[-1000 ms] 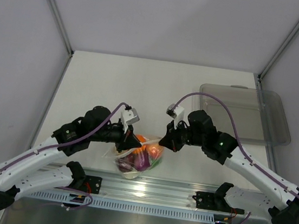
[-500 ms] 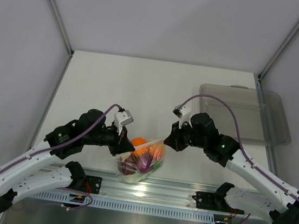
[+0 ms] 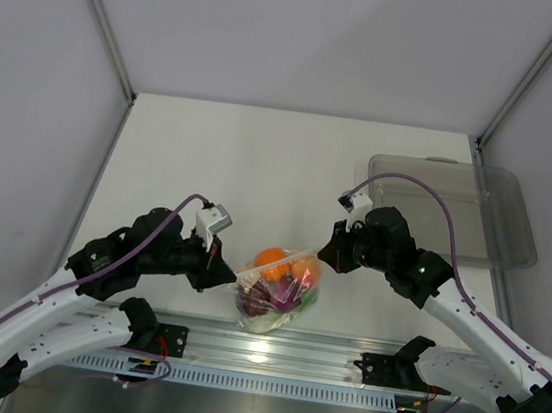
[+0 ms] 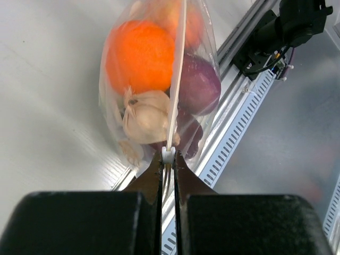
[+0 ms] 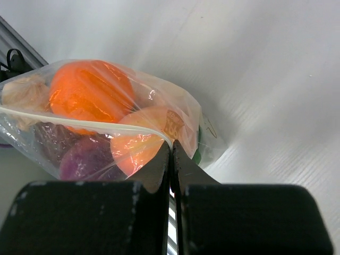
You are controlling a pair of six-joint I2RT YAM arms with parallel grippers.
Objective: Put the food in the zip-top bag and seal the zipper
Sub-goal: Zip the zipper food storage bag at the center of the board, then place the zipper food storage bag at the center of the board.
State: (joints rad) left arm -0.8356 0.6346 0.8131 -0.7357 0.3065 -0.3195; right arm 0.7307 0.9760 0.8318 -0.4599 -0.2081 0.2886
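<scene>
The zip-top bag (image 3: 279,290) hangs between my two grippers near the table's front edge, with the food inside: an orange (image 3: 271,259), a peach-coloured fruit (image 5: 139,143), dark purple fruit (image 4: 197,85) and a beige piece (image 4: 146,118). A bit of green shows at its right side (image 3: 311,297). My left gripper (image 3: 231,278) is shut on the white slider at the left end of the zipper (image 4: 168,154). My right gripper (image 3: 327,262) is shut on the zipper's right end (image 5: 171,144). The zipper strip (image 5: 79,119) runs taut between them.
A rigid clear plastic tray (image 3: 450,210) stands at the back right. The metal rail (image 3: 268,352) with slotted cable duct runs along the near edge just under the bag. The enclosure walls close in left and right.
Both grippers have moved apart along the zipper, the left going left and down, the right going right. The bag has shifted right and its top is pulled straight.
</scene>
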